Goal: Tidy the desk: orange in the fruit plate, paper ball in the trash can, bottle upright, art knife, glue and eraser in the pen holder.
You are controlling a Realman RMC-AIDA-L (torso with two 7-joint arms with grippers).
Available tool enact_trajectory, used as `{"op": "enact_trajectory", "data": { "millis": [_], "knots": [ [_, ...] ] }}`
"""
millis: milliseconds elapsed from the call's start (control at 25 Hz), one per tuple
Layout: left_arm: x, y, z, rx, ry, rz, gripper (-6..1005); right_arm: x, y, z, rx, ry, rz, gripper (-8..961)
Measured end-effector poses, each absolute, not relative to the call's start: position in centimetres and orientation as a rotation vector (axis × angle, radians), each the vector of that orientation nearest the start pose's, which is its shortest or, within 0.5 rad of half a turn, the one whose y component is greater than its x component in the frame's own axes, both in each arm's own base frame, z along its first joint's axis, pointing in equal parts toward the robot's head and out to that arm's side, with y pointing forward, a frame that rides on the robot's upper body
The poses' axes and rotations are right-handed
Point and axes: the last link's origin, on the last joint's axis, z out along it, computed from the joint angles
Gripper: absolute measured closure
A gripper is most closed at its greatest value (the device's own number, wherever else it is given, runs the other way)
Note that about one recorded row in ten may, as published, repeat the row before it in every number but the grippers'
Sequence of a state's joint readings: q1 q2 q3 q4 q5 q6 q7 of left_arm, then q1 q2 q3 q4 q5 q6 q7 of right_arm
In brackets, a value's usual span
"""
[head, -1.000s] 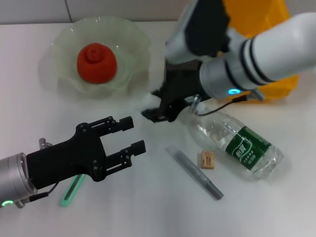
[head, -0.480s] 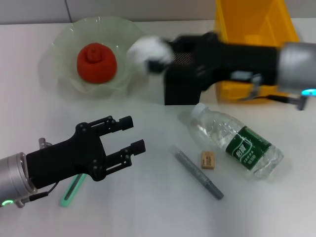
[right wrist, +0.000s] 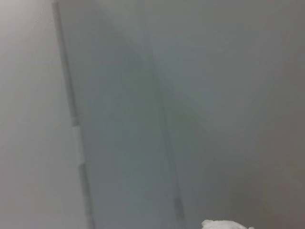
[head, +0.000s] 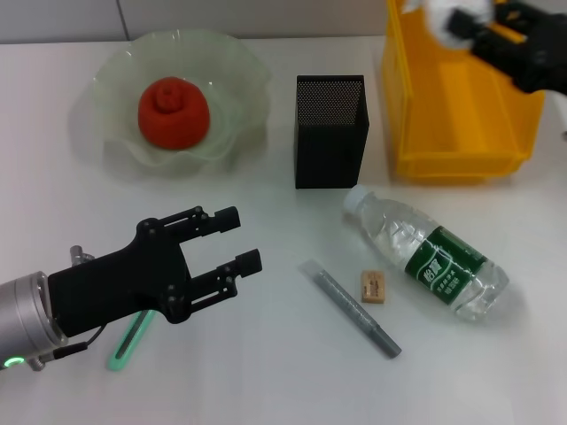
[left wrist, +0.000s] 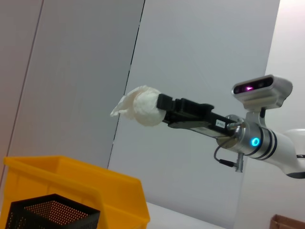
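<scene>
My right gripper is shut on the white paper ball and holds it above the yellow bin at the back right. The left wrist view shows the ball held in the air over the bin; its edge shows in the right wrist view. My left gripper is open and empty at the front left. The orange lies in the green glass plate. The bottle lies on its side. The eraser and the grey art knife lie beside it. A green stick lies under my left arm.
The black mesh pen holder stands upright between the plate and the yellow bin, with the bottle's cap end just in front of it. It also shows in the left wrist view.
My right arm has risen from beside the bottle's neck with the paper ball and swung back and to the right, over the yellow bin. My left arm has not moved.
</scene>
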State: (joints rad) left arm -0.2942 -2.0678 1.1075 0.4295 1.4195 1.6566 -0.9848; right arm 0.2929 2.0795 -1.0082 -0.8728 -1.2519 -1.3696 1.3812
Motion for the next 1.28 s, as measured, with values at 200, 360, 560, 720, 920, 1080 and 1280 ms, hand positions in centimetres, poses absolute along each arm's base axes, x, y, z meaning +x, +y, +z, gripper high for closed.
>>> {"op": "enact_trajectory", "data": {
  "millis": [200, 360, 560, 720, 920, 1080, 1280],
  "knots": [
    [-27.6, 24.6, -3.5, -2.618, -0.486, -1.128, 392, 26.7, 33.9, 7.4, -2.091, 0.518, 1.066, 473],
    [-27.7, 24.6, -3.5, -2.617, -0.487, -1.128, 392, 27.9, 34.8, 7.4, -2.025, 0.535, 0.964, 473],
    [-27.8, 24.4, -3.4, -2.612, -0.494, -1.129, 392, 28.8, 36.0, 6.5, -1.986, 0.602, 0.904, 473],
    [-27.8, 24.3, -3.4, -2.613, -0.493, -1.134, 392, 28.9, 36.5, 6.0, -1.985, 0.589, 0.869, 473],
    [-27.8, 24.3, -3.4, -2.613, -0.493, -1.134, 392, 29.0, 37.0, 5.6, -1.979, 0.600, 0.841, 474],
    [-27.8, 24.3, -3.4, -2.613, -0.493, -1.134, 392, 29.0, 37.2, 5.3, -1.983, 0.609, 0.841, 474],
    [-27.7, 24.3, -3.5, -2.617, -0.493, -1.135, 392, 28.8, 37.3, 5.3, -1.985, 0.607, 0.843, 346]
  ]
}}
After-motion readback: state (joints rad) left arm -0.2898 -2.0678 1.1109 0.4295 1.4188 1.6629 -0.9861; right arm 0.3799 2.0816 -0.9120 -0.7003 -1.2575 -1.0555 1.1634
